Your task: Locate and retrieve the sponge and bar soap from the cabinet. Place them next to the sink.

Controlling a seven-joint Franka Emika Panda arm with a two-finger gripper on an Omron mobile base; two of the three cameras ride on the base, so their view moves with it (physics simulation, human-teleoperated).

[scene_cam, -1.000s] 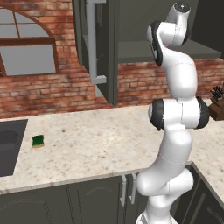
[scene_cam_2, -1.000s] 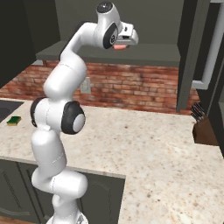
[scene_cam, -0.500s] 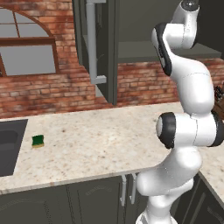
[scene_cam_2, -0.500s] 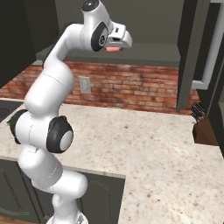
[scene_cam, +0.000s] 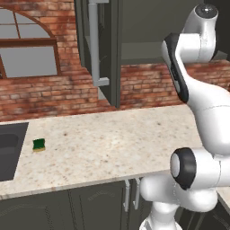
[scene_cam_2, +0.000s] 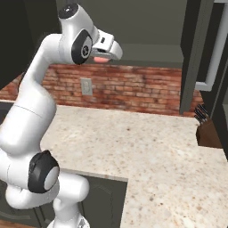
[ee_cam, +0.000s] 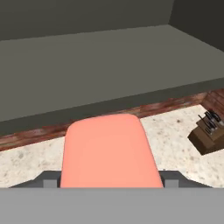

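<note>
My gripper (scene_cam_2: 105, 56) is shut on the salmon-pink bar soap (scene_cam_2: 101, 59), held high in front of the open cabinet's flat shelf (scene_cam_2: 153, 52). Seen from the hand, the bar soap (ee_cam: 108, 153) lies between the fingers, with the cabinet shelf (ee_cam: 109, 65) just beyond and bare where it shows. The green-and-yellow sponge (scene_cam: 39, 144) lies on the counter just right of the dark sink (scene_cam: 8, 150). The cabinet door stands open with its long silver handle (scene_cam: 94, 42) facing out.
A brown knife block (scene_cam_2: 207, 130) stands on the counter's right end, also seen as the knife block (ee_cam: 208, 134) from the hand. A speckled beige counter (scene_cam: 112, 143) runs below, against a brick wall with an arched window (scene_cam: 27, 56). An outlet (scene_cam_2: 86, 86) is on the wall.
The arm has swung: the hand with the bar soap has moved left and a little down in the right base view, away from the shelf. The sponge has stayed put.
</note>
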